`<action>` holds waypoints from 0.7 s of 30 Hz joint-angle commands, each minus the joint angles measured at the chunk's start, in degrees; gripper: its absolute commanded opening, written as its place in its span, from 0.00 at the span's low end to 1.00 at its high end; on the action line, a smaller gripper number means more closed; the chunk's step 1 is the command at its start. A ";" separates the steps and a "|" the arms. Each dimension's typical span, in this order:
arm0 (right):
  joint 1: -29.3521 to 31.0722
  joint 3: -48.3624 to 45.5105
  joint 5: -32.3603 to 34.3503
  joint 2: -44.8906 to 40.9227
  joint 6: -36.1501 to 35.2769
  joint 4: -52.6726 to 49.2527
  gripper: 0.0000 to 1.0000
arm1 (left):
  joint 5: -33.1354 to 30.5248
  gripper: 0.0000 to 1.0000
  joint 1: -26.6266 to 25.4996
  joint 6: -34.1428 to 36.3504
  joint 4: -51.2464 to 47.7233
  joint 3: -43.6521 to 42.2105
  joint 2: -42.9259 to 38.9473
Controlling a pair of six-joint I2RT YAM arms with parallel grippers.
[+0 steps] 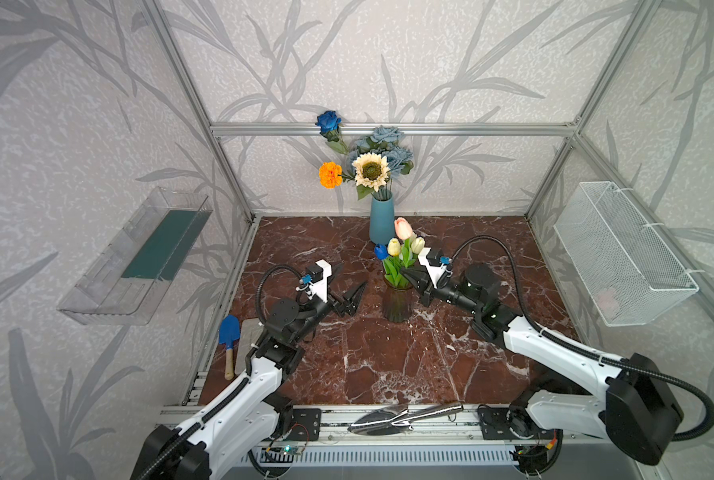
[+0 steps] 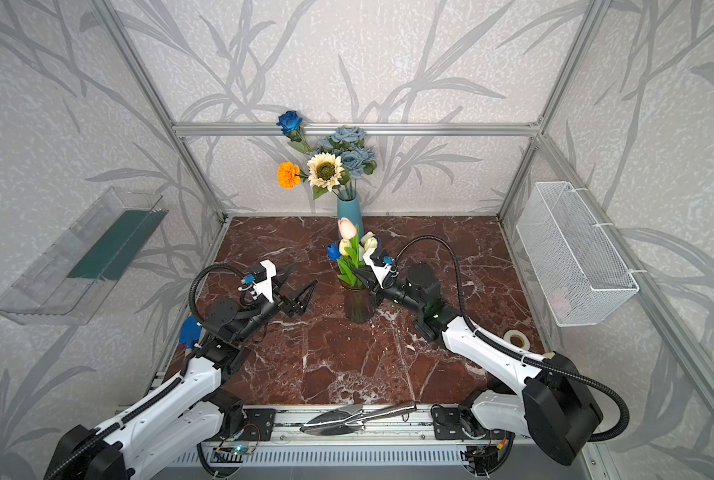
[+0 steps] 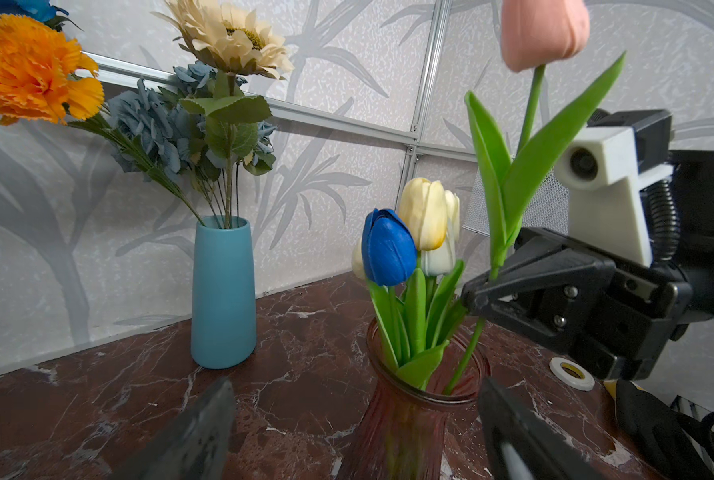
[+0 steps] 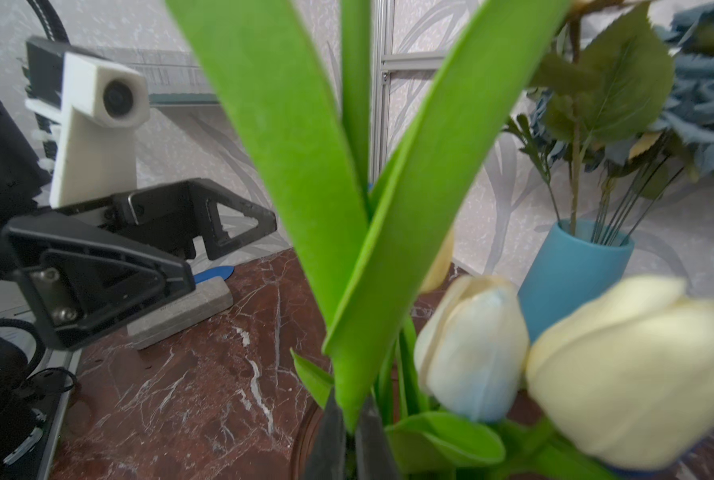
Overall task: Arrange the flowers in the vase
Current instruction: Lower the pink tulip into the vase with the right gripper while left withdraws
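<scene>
My right gripper (image 4: 349, 419) is shut on the green stem of a pink tulip (image 1: 403, 227), just above the rim of a dark reddish glass vase (image 1: 397, 305). The stem's lower end reaches down inside that vase (image 3: 405, 415). A blue tulip (image 3: 388, 247), a yellow tulip (image 3: 423, 212) and a white tulip (image 4: 471, 345) stand in the same vase. My left gripper (image 1: 353, 275) hovers open to the left of the vase, holding nothing. At the back wall, a blue ceramic vase (image 1: 382, 220) holds a cream sunflower (image 1: 371, 169), orange marigold (image 1: 330, 174), dusty-blue roses (image 1: 386, 135) and a dark blue rose (image 1: 328, 120).
A blue hand trowel (image 1: 229, 332) and a grey block (image 1: 250, 336) lie at the table's left edge. A metal trowel (image 1: 405, 417) rests on the front rail. A tape roll (image 2: 517, 338) sits at the right. A wire basket (image 1: 621, 253) and a clear tray (image 1: 139, 253) hang on the side walls.
</scene>
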 commanded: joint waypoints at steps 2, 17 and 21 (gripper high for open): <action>-0.12 -0.77 -0.74 -0.03 -0.15 5.20 0.32 | 0.13 0.92 -0.02 1.47 2.00 0.63 0.87; -0.14 -6.81 6.72 -16.41 -1.61 -5.40 0.75 | 2.95 1.00 -0.02 4.83 -0.22 -3.03 0.92; -0.15 -12.28 8.01 -15.17 -2.40 -2.15 0.81 | 2.04 1.00 -0.02 5.51 -0.27 -5.00 -0.35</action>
